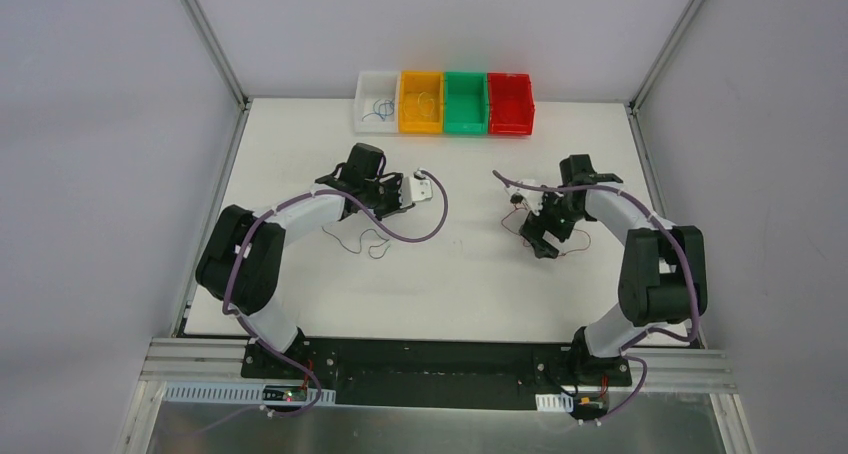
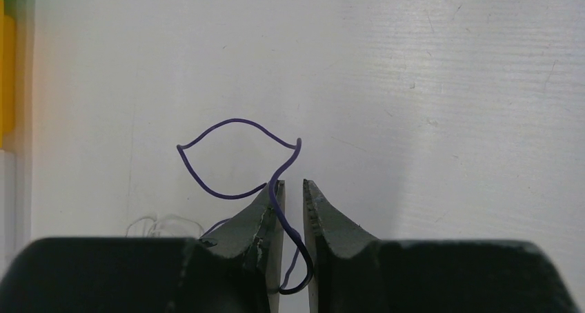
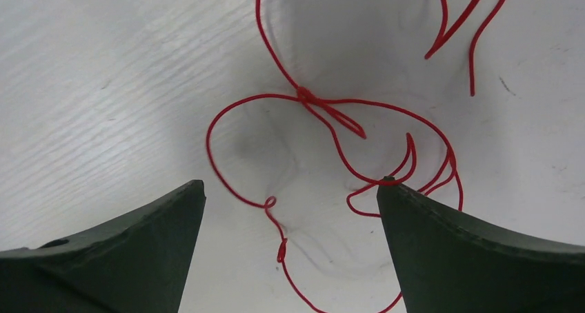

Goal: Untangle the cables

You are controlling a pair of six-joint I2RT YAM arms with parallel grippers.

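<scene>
Right wrist: red cable (image 3: 331, 130) between wide-open right claw (image 3: 290, 189); left claw (image 2: 292, 189) near-closed around purple cable (image 2: 234, 154).

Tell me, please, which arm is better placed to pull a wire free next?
Left, probably: the left gripper is nearly shut around the purple wire, while the right gripper hangs open over the knotted red wire.

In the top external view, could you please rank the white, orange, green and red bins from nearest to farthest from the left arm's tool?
1. White bin, far-left end of the row, nearest the left tool.
2. Orange bin, next to the right; close to the white one in distance.
3. Green bin, farther right.
4. Red bin, far-right end.
</scene>
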